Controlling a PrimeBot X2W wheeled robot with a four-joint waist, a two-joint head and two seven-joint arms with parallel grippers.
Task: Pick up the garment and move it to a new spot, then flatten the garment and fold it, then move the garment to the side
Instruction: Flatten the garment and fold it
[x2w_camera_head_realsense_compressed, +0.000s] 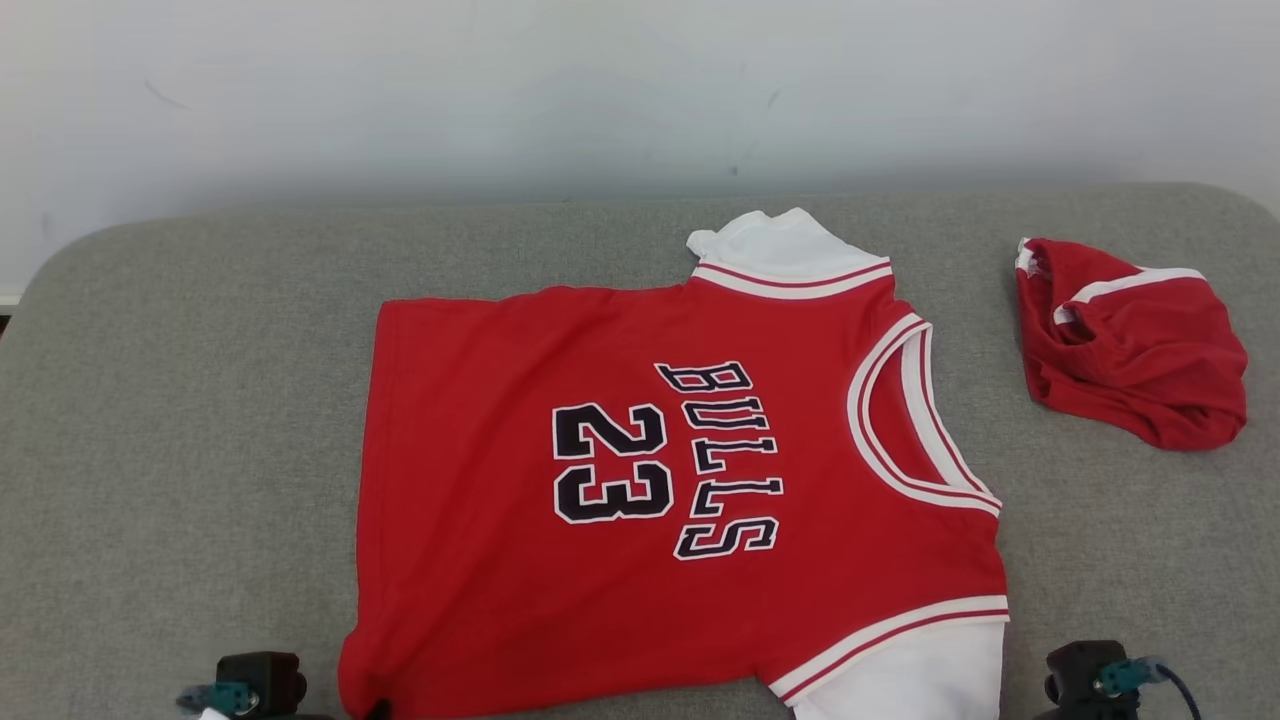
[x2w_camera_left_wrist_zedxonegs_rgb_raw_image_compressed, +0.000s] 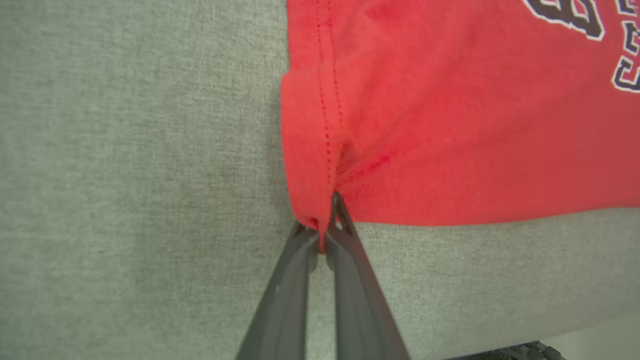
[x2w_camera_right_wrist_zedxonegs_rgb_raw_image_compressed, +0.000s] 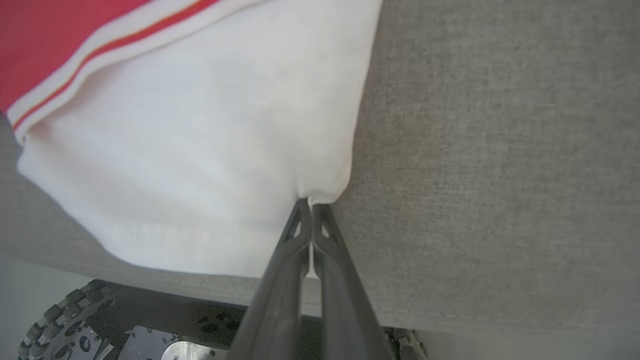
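Garment (x2w_camera_head_realsense_compressed: 650, 480) lying flat, print up, on grey pad (x2w_camera_head_realsense_compressed: 180, 400), near front edge. Left gripper (x2w_camera_left_wrist_zedxonegs_rgb_raw_image_compressed: 325, 227) clamping red hem corner (x2w_camera_left_wrist_zedxonegs_rgb_raw_image_compressed: 312, 200); right gripper (x2w_camera_right_wrist_zedxonegs_rgb_raw_image_compressed: 311, 206) clamping white sleeve corner (x2w_camera_right_wrist_zedxonegs_rgb_raw_image_compressed: 325, 187). Judgement: pinching both near corners, keeping edge taut for folding.

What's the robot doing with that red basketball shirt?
The robot has a red Bulls jersey spread flat on the grey padded surface. Its left tool is pinched shut on a red corner of the hem, and its right tool is pinched shut on the edge of the near white sleeve. It may be about to fold. A crumpled red garment lies apart, at the far right.
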